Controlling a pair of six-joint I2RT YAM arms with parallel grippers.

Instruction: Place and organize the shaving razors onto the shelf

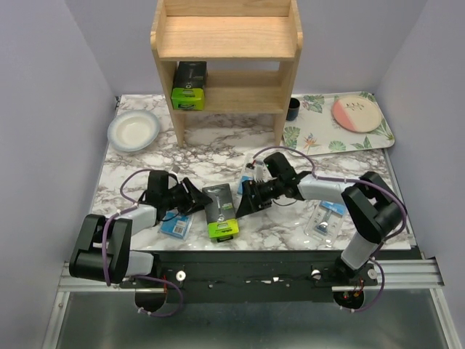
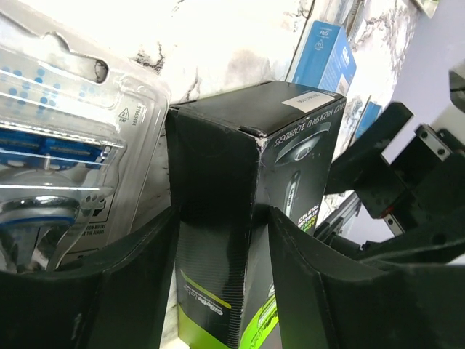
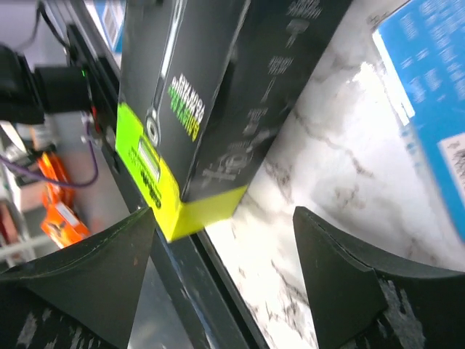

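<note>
left gripper [image 1: 195, 198]: jaws apart on either side of the black end of the box [image 1: 220, 211]; I cannot tell whether they press it
right gripper [image 1: 247, 200]: jaws wide apart, with the lime end of the box just ahead of them and untouched
box: lies flat on the table [image 1: 218, 156], low in the middle of the top view, between the two grippers and well short of the shelf [image 1: 225, 38]
second box [image 1: 189, 86]: already on the lower tier, at its left side
left pack [image 1: 176, 226]: on the table at lower left, just beside the left arm
right pack [image 1: 327, 218]: on the table at lower right
risk, grip: the left jaws sit near a corner of the box, so closing there may twist it or let it slip on the lift
risk, clash: both grippers crowd one box, so fingers may collide or shove it
risk, neighbour: the left pack lies just beside the left finger and may be dragged along
writing: white and lime print runs along the box, too tilted to read; the white sticker on its black end is unreadable; a recycling triangle is moulded into the left pack's blister
</note>
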